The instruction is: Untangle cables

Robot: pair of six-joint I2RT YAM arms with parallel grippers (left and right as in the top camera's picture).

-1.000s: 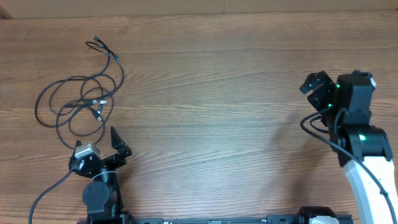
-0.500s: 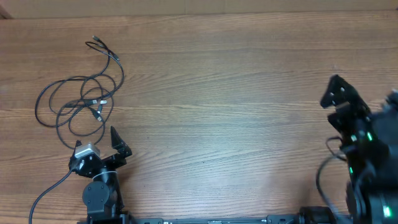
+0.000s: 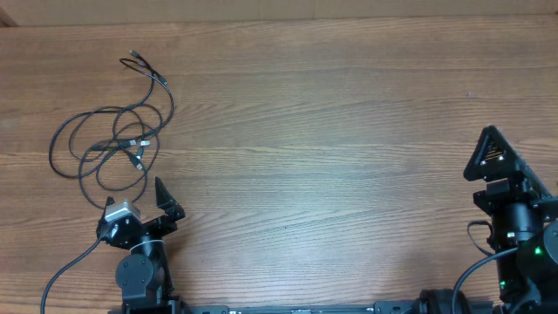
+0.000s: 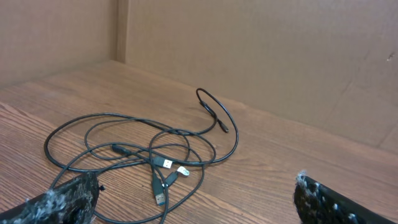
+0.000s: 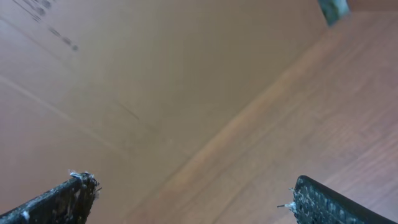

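Cables looped in loose tangle, wooden table — jaws spread wide

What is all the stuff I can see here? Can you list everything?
cables: one tangled bunch, exact number unclear, thin and black with small silvery and dark plug ends, on the far left of the table, just ahead of the left gripper
table: one, brown wood grain, under everything
wall: one, plain brown like cardboard, standing along the far edge of the table
left gripper: one, black, near left edge of the table, jaws open, holding nothing, pointing at the cables
right gripper: one, black, near right edge of the table, jaws open, holding nothing, far from the cables
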